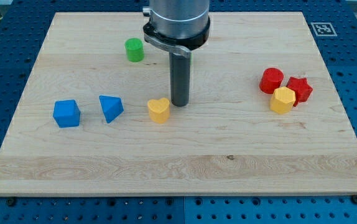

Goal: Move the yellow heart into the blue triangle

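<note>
The yellow heart [158, 109] lies on the wooden board, left of centre. The blue triangle [111, 107] lies a short way to the heart's left, with a gap between them. My tip [179, 104] stands on the board just to the right of the yellow heart, touching or nearly touching its right side. The dark rod rises from there to the arm's grey body at the view's top.
A blue cube [66, 113] lies left of the triangle. A green cylinder [134, 50] stands near the view's top. At the right, a red cylinder [271, 80], a red star [300, 89] and a yellow hexagon block [283, 99] cluster together. The board [178, 168] ends on all sides.
</note>
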`<state>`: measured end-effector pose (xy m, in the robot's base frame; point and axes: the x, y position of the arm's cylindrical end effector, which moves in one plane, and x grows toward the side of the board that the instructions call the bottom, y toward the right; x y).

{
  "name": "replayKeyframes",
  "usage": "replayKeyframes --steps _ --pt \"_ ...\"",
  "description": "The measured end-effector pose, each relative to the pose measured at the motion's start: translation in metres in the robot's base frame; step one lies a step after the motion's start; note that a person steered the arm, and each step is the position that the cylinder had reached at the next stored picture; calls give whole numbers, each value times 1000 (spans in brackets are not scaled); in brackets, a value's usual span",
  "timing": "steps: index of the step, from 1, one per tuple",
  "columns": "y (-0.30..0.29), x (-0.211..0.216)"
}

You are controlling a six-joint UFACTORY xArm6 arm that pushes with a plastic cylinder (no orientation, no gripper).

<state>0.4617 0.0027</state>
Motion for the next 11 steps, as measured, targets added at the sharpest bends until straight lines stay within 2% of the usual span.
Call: replayKeyframes --steps 1,6,8,10,11 --pt "10 25" --pt "-54 24" --pt "-82 12" --pt "-95 -24" --pt "-99 -24"
